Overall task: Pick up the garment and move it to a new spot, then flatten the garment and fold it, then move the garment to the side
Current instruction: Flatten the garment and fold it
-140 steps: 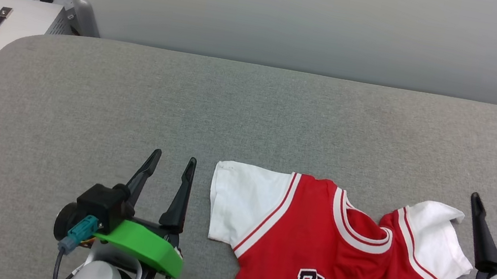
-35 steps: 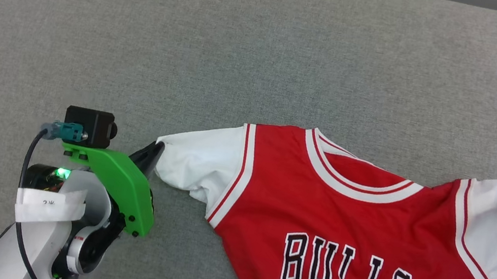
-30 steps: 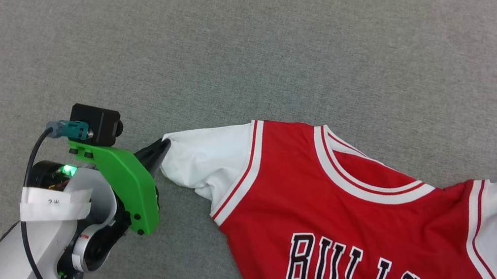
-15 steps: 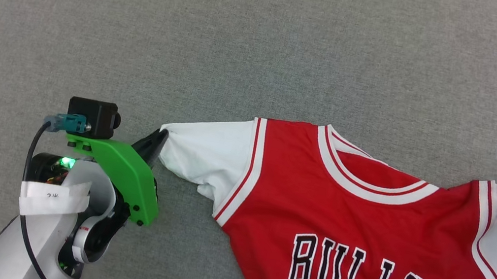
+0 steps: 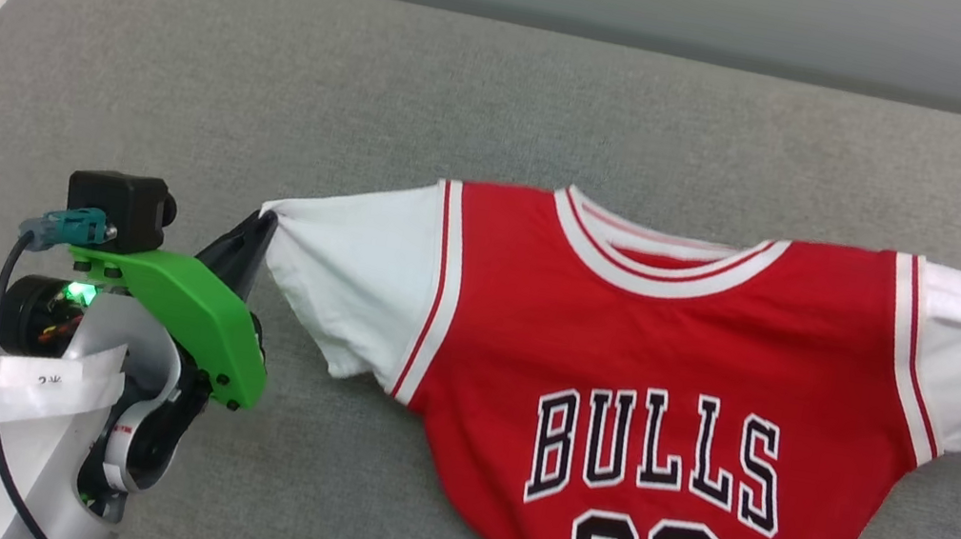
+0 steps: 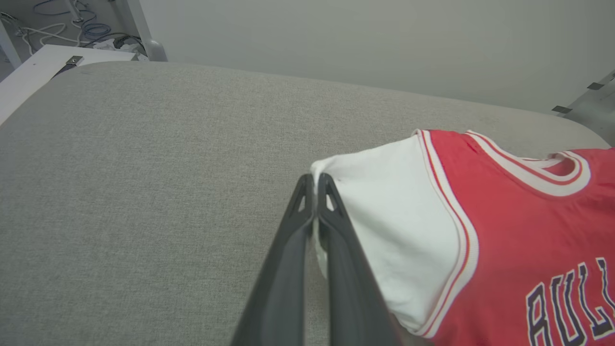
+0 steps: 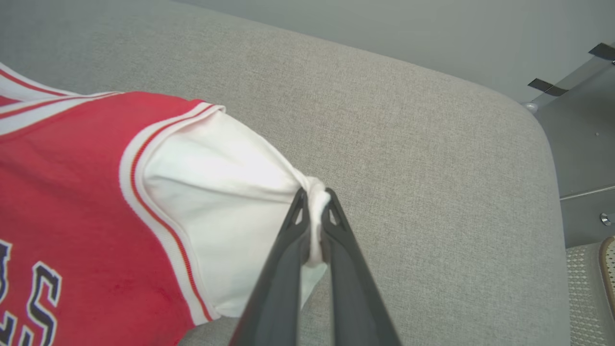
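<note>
Garment (image 5: 672, 338) was held taut over desk (image 5: 184, 68), print up | long axis ran sleeve to sleeve, across robot's front | left pincer (image 6: 314, 181) pinched left sleeve end | right pincer (image 7: 314, 196) pinched right sleeve end | garment lay between pincers, neither arm nearer

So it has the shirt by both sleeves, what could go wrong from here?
1. The left hand and the right hand each pinch only a sleeve tip of the shirt; either could slip and drop that side.
2. The shirt looks stretched between them, so pulling wider might strain it.
3. Its lower part narrows, so it may land creased.
</note>
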`<state>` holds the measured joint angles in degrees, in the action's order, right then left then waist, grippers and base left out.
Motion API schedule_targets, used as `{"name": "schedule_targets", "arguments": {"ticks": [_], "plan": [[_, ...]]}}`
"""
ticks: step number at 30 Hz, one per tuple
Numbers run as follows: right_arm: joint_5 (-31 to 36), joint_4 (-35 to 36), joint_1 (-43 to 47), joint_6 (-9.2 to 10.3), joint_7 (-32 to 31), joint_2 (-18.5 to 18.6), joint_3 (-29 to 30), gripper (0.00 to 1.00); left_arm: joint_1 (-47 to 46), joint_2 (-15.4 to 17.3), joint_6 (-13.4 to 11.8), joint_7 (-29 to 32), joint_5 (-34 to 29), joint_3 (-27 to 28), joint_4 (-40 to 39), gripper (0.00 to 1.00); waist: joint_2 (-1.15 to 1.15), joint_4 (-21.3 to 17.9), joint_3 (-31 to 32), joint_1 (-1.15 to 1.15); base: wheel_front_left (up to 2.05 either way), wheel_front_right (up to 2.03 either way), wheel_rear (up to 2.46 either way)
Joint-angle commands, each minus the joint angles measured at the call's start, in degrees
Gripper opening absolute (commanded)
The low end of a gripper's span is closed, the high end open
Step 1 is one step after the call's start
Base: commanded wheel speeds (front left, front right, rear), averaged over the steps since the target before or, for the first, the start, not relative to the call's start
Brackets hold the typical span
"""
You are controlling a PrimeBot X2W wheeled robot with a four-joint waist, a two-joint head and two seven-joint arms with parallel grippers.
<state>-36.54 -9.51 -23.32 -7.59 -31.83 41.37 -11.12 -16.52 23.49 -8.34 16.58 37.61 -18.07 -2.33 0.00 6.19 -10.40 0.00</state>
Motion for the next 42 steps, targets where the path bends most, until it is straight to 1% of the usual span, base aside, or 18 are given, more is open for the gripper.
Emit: {"name": "schedule_targets", "arguments": {"ticks": [1, 7, 15, 19, 23, 25, 26, 29, 33, 36, 42], "plan": [[0.0, 0.8, 0.8, 0.1, 0.8, 0.0, 0.8, 0.0, -0.5, 0.7, -0.3, -0.8, -0.7, 0.5, -0.1, 0.0, 0.0, -1.6, 4.2, 0.0, 0.0, 0.0, 0.0], [1.0, 3.9, 1.0, 0.1, 2.4, -0.4, 3.8, 0.0, -0.7, 1.5, -0.4, -3.6, -1.3, 2.1, -1.3, 0.0, 0.0, -2.3, 7.9, 0.0, 0.0, 0.0, 0.0], [2.0, 9.1, -0.6, 0.1, 2.5, -1.4, 9.3, 0.0, -3.1, 2.2, -1.7, -8.3, -3.3, 4.7, -5.0, 0.0, 0.0, -3.0, 9.9, 0.0, 0.0, 0.0, 0.0], [1.8, 11.0, -1.3, 0.1, 2.1, -2.8, 12.0, 0.0, -4.1, 1.1, -1.2, -9.3, -0.7, 6.3, -7.0, 0.0, 0.0, -3.2, 10.5, 0.0, 0.0, 0.0, 0.0], [2.5, 13.2, -1.8, 0.1, 2.3, -3.2, 14.2, 0.0, -5.2, 1.9, -1.1, -10.4, -0.7, 7.7, -8.8, 0.0, 0.0, -3.3, 10.9, 0.0, 0.0, 0.0, 0.0], [2.7, 14.1, -2.1, 0.1, 2.7, -3.5, 15.2, 0.0, -5.8, 1.5, -0.9, -11.2, 0.3, 8.7, -9.8, 0.0, 0.0, -3.4, 10.9, 0.0, 0.0, 0.0, 0.0], [2.4, 14.4, -2.5, 0.1, 2.9, -4.0, 15.9, 0.0, -6.1, 1.2, -0.6, -11.5, 1.3, 9.2, -10.7, 0.0, 0.0, -3.5, 10.8, 0.0, 0.0, 0.0, 0.0], [0.8, 15.2, -3.7, 0.1, 3.3, -5.7, 18.4, 0.0, -7.6, 1.7, -0.2, -12.6, 1.6, 10.7, -12.8, 0.0, 0.0, -3.4, 10.3, 0.0, 0.0, 0.0, 0.0], [1.3, 16.2, -5.8, 0.1, 4.8, -5.9, 20.1, 0.0, -10.1, 2.7, 0.3, -14.2, 0.9, 11.9, -13.9, 0.0, 0.0, -3.4, 9.0, 0.0, 0.0, 0.0, 0.0], [1.8, 15.7, -8.1, 0.1, 6.3, -6.4, 20.1, 0.0, -11.3, 3.3, 1.0, -13.8, 1.6, 12.3, -13.9, 0.0, 0.0, -3.7, 7.7, 0.0, 0.0, 0.0, 0.0], [2.2, 12.3, -14.8, 0.1, 8.6, -6.7, 18.2, 0.0, -16.2, 6.3, 3.1, -11.4, 1.0, 11.6, -12.8, 0.0, 0.0, -4.2, 3.1, 0.0, 0.0, 0.0, 0.0]]}}
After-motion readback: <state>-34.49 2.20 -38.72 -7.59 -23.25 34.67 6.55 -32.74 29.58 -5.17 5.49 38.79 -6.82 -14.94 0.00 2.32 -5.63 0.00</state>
